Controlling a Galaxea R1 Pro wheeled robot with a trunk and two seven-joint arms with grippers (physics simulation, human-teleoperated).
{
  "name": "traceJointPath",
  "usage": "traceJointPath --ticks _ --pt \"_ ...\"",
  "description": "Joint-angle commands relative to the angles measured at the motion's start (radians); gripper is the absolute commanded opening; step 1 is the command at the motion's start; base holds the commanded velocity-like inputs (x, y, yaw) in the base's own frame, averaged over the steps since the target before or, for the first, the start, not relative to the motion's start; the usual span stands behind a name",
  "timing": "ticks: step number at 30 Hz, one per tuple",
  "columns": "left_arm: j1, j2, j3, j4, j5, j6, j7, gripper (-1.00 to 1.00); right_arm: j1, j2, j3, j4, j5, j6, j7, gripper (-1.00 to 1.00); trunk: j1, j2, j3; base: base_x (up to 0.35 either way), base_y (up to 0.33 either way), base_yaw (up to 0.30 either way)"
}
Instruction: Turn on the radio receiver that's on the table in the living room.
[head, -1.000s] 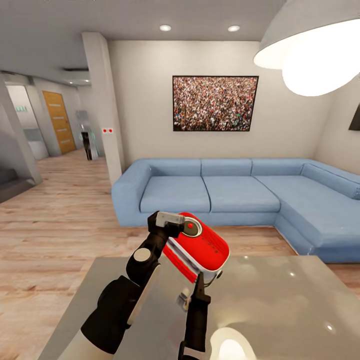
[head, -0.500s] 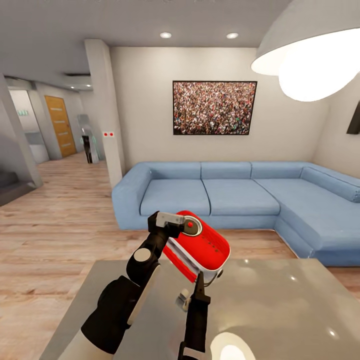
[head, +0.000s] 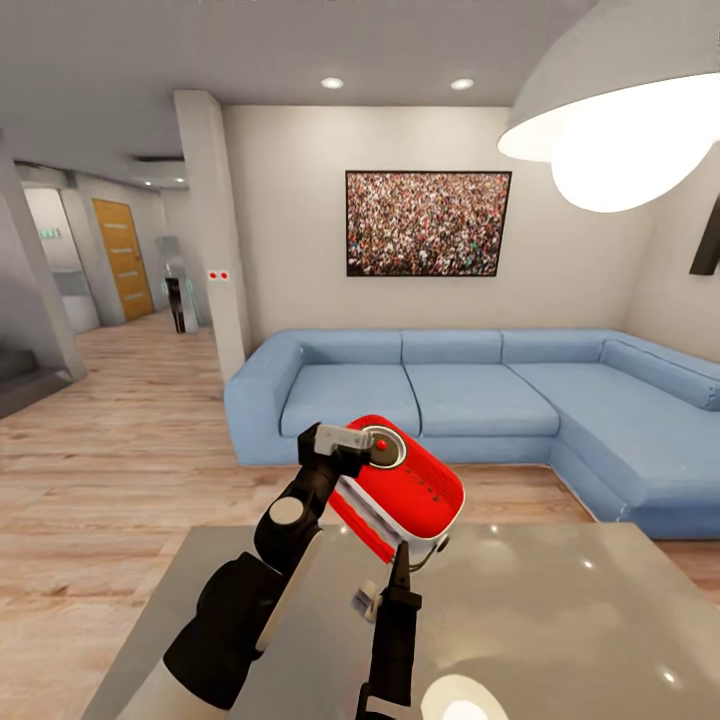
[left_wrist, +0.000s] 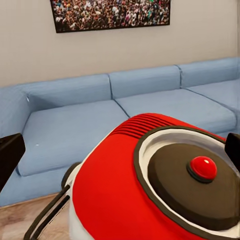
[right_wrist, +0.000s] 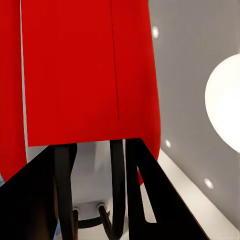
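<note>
1. Right end effector (head: 400, 560) rises from below the radio receiver (head: 405, 495), its dark fingers (right_wrist: 30, 200) clenched on the receiver's thin metal handle (right_wrist: 116, 190), as the right wrist view shows.
2. Left end effector (head: 345, 440) sits at the receiver's upper end, beside the round dark dial and its small red button (head: 381, 445); in the left wrist view its two finger tips (left_wrist: 7, 155) stand wide apart on either side of the receiver's top, so it is released and grasps nothing.
3. The radio receiver is held up in the air, tilted, above the near part of the glossy grey surface (head: 560, 610); it does not rest on it.
4. The red button (left_wrist: 204, 167) sits in the middle of a dark disc ringed in white.
5. Behind the surface lies light wood floor (head: 110, 440), then a blue corner sofa (head: 470, 385) against a white wall with a crowd picture (head: 428, 222).
6. A large dome lamp (head: 620, 110) hangs at the upper right, and its glow reflects in the surface.
</note>
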Motion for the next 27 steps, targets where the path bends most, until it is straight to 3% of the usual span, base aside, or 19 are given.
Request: traceJointPath --ticks 1,10,20,21,27 --pt "0.000 0.000 -0.005 0.000 0.000 0.000 0.000 1.00 0.000 0.000 0.002 -0.001 0.003 0.000 0.000 -1.00 0.000 0.000 0.001 0.000 0.000 0.000" --pt "0.000 0.000 -0.036 0.001 0.000 0.000 0.000 1.00 0.000 0.000 0.002 -0.001 0.003 0.002 0.001 -1.00 0.000 0.000 0.013 0.000 0.000 0.000" --pt "0.000 0.001 -0.039 -0.003 0.005 0.000 0.000 1.00 0.000 0.000 0.002 -0.001 0.003 0.000 0.001 -1.00 0.000 0.000 0.026 0.000 0.000 0.000" --pt "0.000 0.001 -0.039 -0.003 0.005 0.000 0.000 -1.00 0.000 0.000 0.002 0.000 0.003 0.000 0.001 -1.00 0.000 0.000 0.027 0.000 0.000 0.000" --pt "0.000 0.001 -0.039 -0.003 0.006 0.000 0.001 -1.00 0.000 0.000 0.002 -0.001 0.003 0.000 0.001 -1.00 0.000 0.000 0.035 0.000 0.000 0.000"
